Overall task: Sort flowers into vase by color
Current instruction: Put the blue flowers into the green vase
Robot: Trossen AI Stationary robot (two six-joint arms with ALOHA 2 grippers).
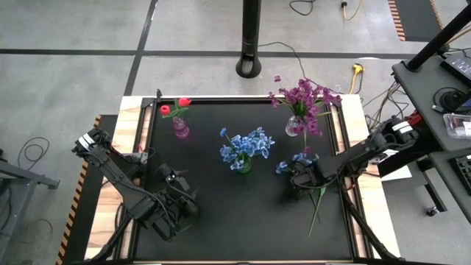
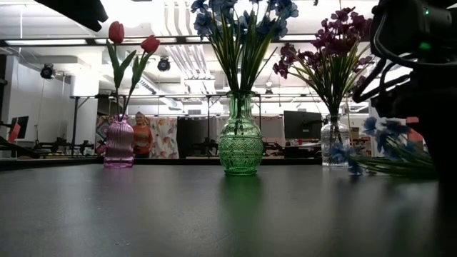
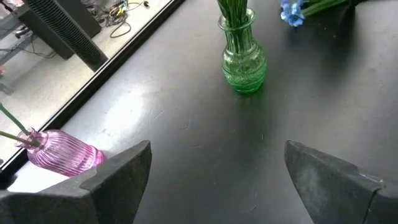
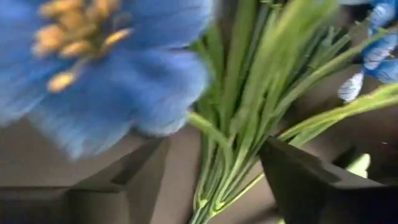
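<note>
Left gripper (image 1: pixel 179 208) waited with fingers apart near the table's (image 1: pixel 221 221) front. Pink vase (image 1: pixel 180 129) held red tulips (image 1: pixel 175 106); green vase (image 1: pixel 242 165), blue blooms (image 1: pixel 246 143); clear vase (image 1: pixel 294 126), purple sprays (image 1: pixel 305 99). Right gripper (image 1: pixel 296 179) straddled a lying blue flower (image 1: pixel 298 162), fingers not visibly clamped.

Ribbed glossy glass vases (image 2: pixel 240 146) stand on a matt black tabletop (image 1: pixel 221 213) edged in pale wood.

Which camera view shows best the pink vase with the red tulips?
The low view: the pink vase stands whole and upright there, with both red tulips above it. The high view shows it only from above, small. The left wrist view shows its body, without blooms. The right wrist view misses it.
</note>
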